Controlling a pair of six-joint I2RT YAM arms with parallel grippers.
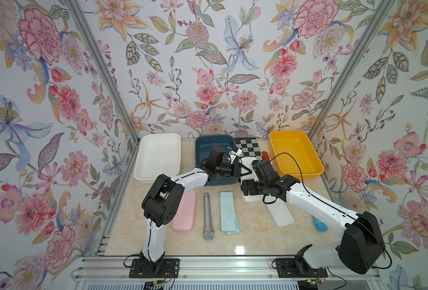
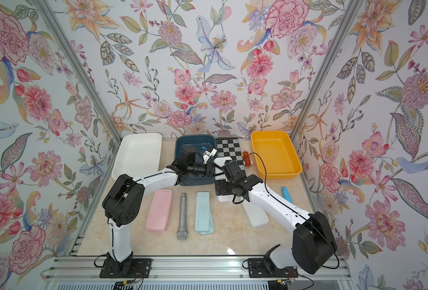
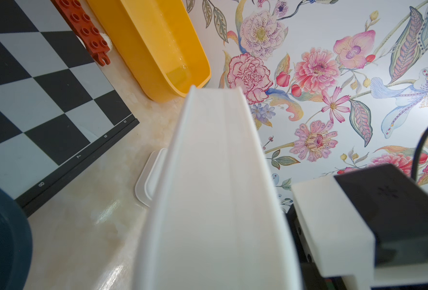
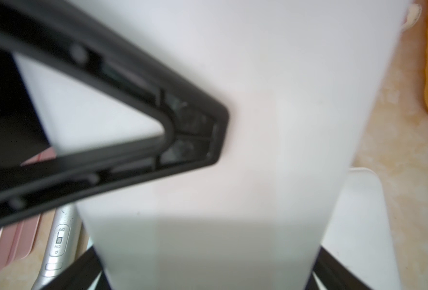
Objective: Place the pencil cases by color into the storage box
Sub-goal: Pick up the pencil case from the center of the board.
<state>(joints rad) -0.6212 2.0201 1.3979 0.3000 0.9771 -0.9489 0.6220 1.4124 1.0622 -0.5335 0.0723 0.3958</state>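
Observation:
A white pencil case (image 1: 249, 162) hangs flat above the table between both arms. My left gripper (image 1: 244, 171) is shut on its long edge; one of its black fingers (image 4: 182, 130) lies across the broad face. My right gripper (image 1: 252, 193) is starting to open across the width of the case's near end. Another white pencil case (image 1: 282, 213) lies on the table under the right arm. The two stacked pink pencil cases (image 1: 184, 213) and the two stacked pale blue pencil cases (image 1: 229, 213) lie at the front. At the back stand the storage boxes: white (image 1: 142, 160), dark blue (image 1: 200, 145), yellow (image 1: 275, 150).
A grey microphone (image 1: 207, 216) lies between the pink and blue stacks. A bright blue tube (image 1: 320, 224) lies by the right arm. A checkerboard (image 1: 248, 148) and a red brick (image 1: 265, 155) sit between the dark blue and yellow boxes.

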